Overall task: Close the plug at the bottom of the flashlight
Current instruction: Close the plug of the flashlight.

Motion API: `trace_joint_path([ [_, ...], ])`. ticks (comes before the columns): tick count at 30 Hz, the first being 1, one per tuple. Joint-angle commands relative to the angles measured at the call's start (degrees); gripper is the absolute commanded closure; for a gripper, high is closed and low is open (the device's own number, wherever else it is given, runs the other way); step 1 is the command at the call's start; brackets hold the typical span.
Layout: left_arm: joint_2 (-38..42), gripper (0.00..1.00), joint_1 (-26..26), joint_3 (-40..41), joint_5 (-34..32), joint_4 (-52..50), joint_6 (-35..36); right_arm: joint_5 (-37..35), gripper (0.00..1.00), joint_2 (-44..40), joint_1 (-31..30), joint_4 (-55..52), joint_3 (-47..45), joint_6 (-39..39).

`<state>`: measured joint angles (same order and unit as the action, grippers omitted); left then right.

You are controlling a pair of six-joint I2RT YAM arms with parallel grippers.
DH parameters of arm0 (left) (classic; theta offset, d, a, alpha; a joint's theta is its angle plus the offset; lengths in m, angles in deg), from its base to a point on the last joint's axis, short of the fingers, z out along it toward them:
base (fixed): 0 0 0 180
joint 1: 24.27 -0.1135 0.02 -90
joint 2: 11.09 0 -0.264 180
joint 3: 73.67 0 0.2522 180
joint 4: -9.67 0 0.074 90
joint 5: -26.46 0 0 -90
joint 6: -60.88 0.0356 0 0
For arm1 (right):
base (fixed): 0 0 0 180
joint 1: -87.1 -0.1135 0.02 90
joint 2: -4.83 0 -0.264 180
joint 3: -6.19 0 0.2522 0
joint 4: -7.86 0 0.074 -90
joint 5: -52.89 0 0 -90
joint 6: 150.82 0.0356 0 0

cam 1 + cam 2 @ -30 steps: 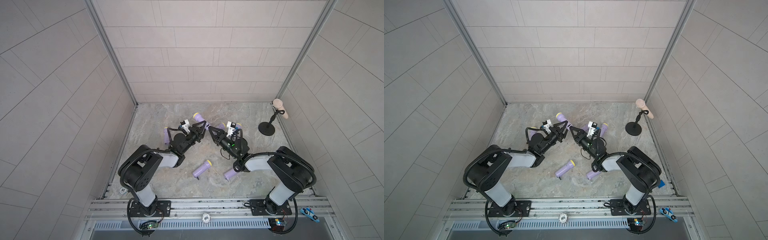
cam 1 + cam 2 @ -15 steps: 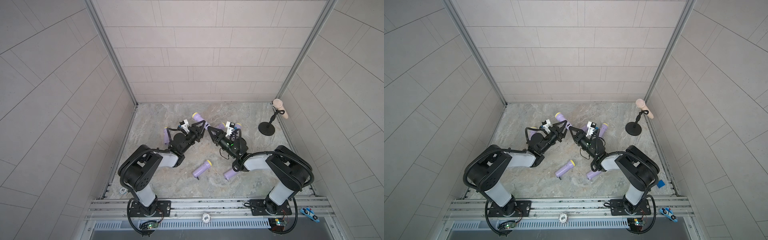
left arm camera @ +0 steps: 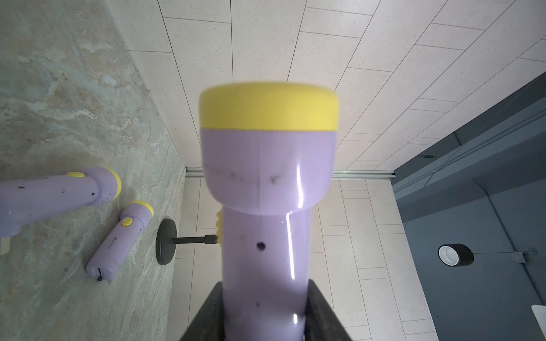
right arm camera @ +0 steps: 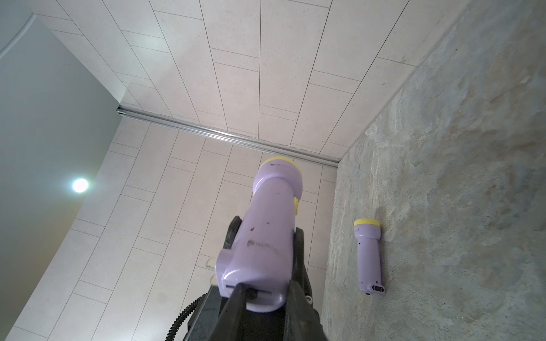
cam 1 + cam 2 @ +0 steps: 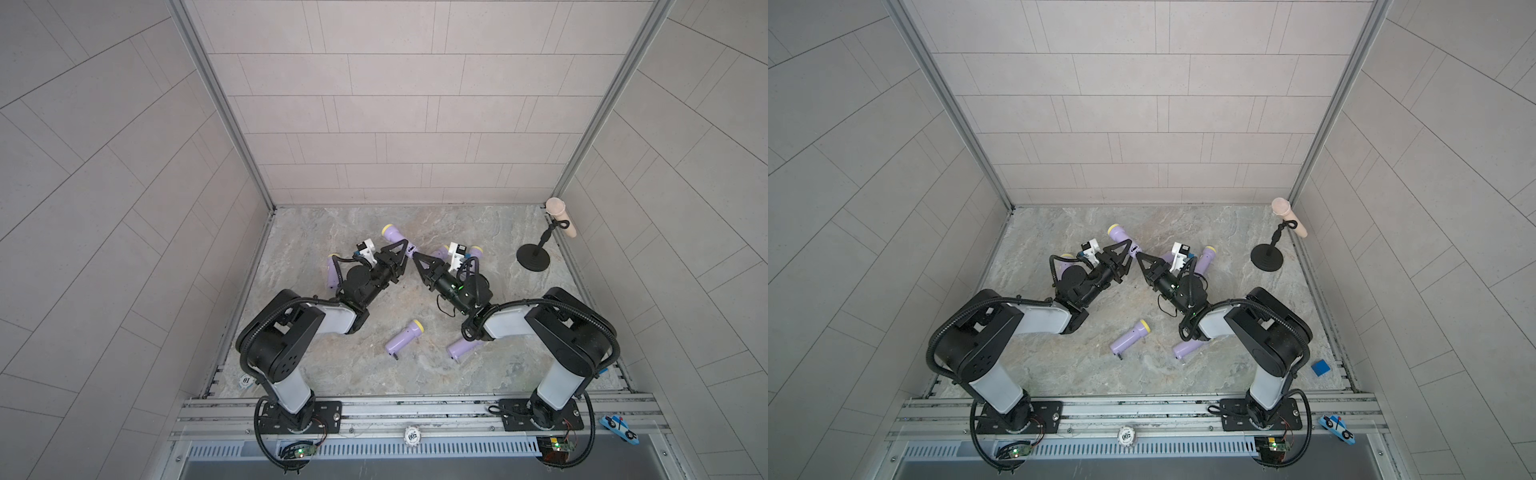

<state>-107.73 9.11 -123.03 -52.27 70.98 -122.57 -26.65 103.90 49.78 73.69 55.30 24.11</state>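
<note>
The left gripper (image 3: 264,295) is holding the flashlight (image 4: 271,224) up off the counter (image 5: 316,232). Its jaws are clamping the lilac barrel from both sides, standing only as wide as the barrel, and the yellow head is pointing away toward the back wall (image 5: 395,124).

The right gripper (image 5: 415,258) is sitting right at the flashlight's bottom end, and both top views are showing it tip to base. In the right wrist view its jaws are standing narrow. One finger (image 4: 232,310) is pressing on the dark plug (image 4: 260,292) in the slot across the base. The other is lying against the outside of the base, so the very end is being pinched between them. Whether the plug is sitting flush, I cannot tell.

A second flashlight (image 5: 403,338) is lying on the counter in front, between the arms. A third flashlight (image 5: 459,348) is lying partly under the right arm. A fourth flashlight (image 5: 331,274) is lying beside the left wrist. A microphone (image 5: 559,212) on a black stand is standing near the far right corner.
</note>
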Motion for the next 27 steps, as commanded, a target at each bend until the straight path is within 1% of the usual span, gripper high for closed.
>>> trace_joint_path([
  [1, 1.3, 1.00, 1.8, -0.2, 6.1, 1.8, -0.6, 1.3, 0.75, 1.5, -0.3, 1.7, 2.6, 1.6],
  [12, 1.6, 1.00, 1.8, -0.4, 6.1, 1.8, -0.8, 0.9, 0.79, 3.6, 0.0, 0.8, 2.9, 3.1],
  [27, 2.5, 1.00, 1.8, -0.2, 5.5, 1.8, -0.8, 1.2, 0.82, 3.7, -0.1, -5.9, 3.4, 2.4],
])
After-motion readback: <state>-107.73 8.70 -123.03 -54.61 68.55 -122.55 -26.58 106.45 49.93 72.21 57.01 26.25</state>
